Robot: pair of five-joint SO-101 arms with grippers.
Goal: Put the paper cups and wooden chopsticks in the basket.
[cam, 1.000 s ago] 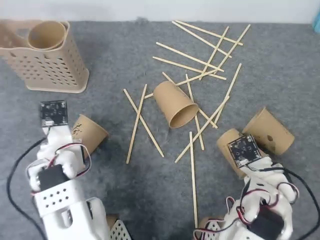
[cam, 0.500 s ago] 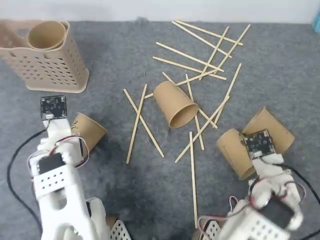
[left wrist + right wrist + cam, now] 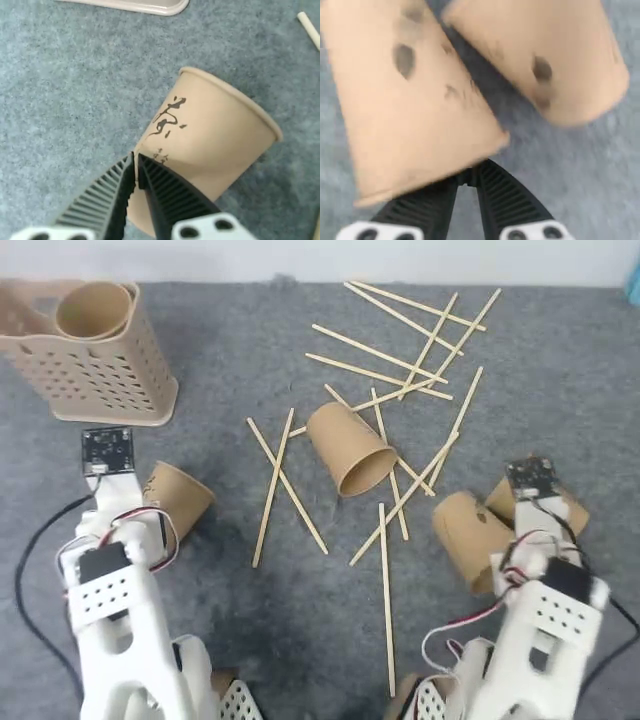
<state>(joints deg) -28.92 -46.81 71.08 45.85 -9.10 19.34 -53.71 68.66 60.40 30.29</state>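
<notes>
Directly before closed left pincer [image 3: 135, 162]: tipped paper cup [image 3: 210, 135].

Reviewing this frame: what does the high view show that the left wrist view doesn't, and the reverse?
High view only: the cup standing in the basket, the middle cup, the two right cups and the scattered chopsticks. Left wrist view only: the left gripper's fingertips, shut, at the near cup's closed end. Both: that near cup lying on its side, and the basket's foot.
</notes>
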